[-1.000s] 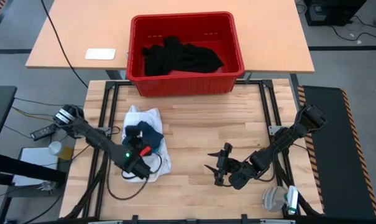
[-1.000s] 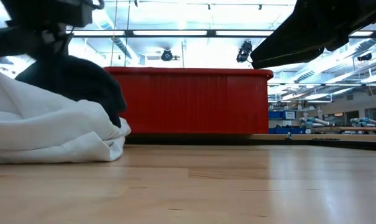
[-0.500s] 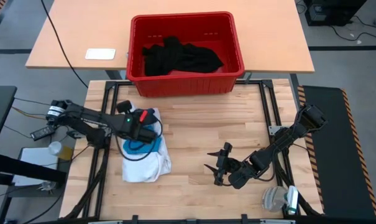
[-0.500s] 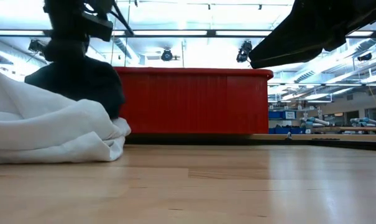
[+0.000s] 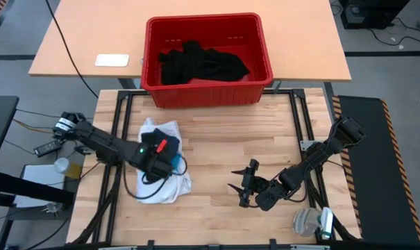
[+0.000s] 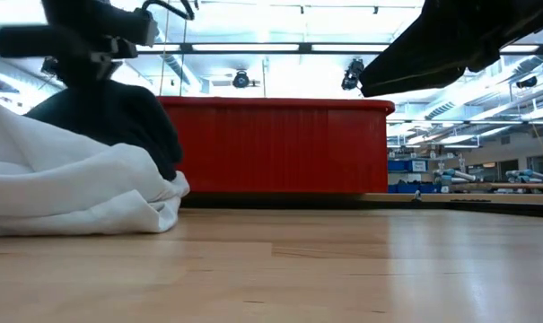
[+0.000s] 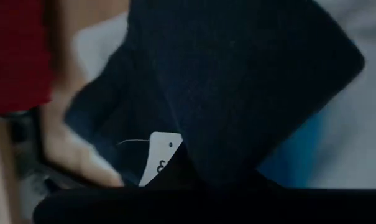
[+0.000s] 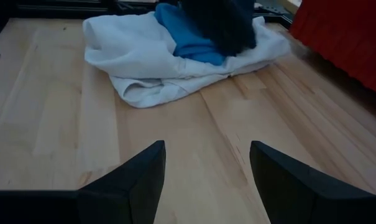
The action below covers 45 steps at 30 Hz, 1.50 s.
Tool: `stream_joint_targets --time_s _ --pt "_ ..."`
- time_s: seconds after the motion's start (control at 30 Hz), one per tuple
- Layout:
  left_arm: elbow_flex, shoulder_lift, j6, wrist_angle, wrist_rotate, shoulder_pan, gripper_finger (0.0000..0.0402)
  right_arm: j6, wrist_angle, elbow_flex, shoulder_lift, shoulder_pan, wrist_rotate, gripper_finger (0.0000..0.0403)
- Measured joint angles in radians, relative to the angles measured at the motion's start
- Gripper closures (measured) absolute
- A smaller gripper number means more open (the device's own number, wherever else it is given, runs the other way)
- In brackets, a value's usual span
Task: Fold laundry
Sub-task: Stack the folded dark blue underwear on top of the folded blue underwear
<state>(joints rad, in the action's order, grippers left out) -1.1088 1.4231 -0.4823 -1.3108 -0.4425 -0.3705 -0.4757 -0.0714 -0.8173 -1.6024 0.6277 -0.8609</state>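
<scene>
Pale slatted wooden bench [image 5: 216, 139]. Roughly folded white cotton shirt [image 5: 169, 184] lay at its left side, bright blue piece [image 8: 186, 34] and soft black garment [image 7: 250, 81] heaped on top. Left gripper [image 5: 166, 156] over the heap, jaws clamped on the black garment. Right gripper [image 5: 240, 187] waited well apart, jaws spread.

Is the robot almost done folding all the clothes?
No, only the white and blue pieces look roughly folded. The white shirt lies on the table with a blue piece and a dark garment on top. The left gripper is over that pile, jaws shut, seemingly on the dark garment. The right gripper waits open nearby. More black clothes sit in the red crate.
</scene>
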Motion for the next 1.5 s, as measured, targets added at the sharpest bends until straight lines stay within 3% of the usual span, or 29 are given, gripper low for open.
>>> stream_joint_targets --time_s 0.13,0.27,0.47,0.6,0.7,0.77,0.87,0.93,1.17,1.3,1.37,1.5 --pt "0.003 -0.002 0.031 0.081 0.092 -0.072 0.0383 0.000 -0.001 0.000 0.000 0.000 0.000 0.0164" --pt "0.045 0.000 0.047 0.169 0.117 -0.125 0.0360 0.003 -0.003 0.000 0.000 0.000 0.000 0.0164" --pt "0.085 0.023 0.032 0.195 0.149 -0.136 0.0238 0.004 -0.003 0.000 0.000 0.000 0.000 0.0164" --pt "0.014 0.023 0.023 0.183 0.273 -0.128 0.0166 0.004 -0.003 0.000 0.000 0.000 0.000 0.0164" --pt "-0.056 0.022 0.023 0.117 0.249 -0.128 0.0140 0.004 -0.008 0.000 0.000 0.000 0.000 0.0164" --pt "-0.094 0.022 0.022 0.093 0.182 -0.128 0.0136 0.004 -0.009 0.000 0.000 0.000 0.000 0.0164" --pt "-0.100 0.020 0.007 0.074 0.002 -0.127 0.0139 0.004 -0.010 0.000 0.000 0.000 0.000 0.0164" --pt "-0.086 0.020 0.017 0.059 -0.041 -0.116 0.0146 0.004 -0.010 0.000 0.000 0.000 0.000 0.0164" --pt "0.104 -0.026 0.037 0.164 -0.051 -0.026 0.0174 0.007 -0.010 0.000 0.000 0.000 0.000 0.0164" --pt "0.260 -0.066 0.058 0.329 0.025 0.037 0.0185 0.008 -0.013 0.000 0.000 0.000 0.000 0.0164" --pt "0.295 -0.070 0.061 0.375 0.069 0.069 0.0188 0.010 -0.020 0.000 0.000 -0.001 0.000 0.0164" --pt "0.266 -0.072 0.065 0.308 0.104 0.096 0.0191 0.013 -0.027 0.000 0.000 -0.003 0.000 0.0164"
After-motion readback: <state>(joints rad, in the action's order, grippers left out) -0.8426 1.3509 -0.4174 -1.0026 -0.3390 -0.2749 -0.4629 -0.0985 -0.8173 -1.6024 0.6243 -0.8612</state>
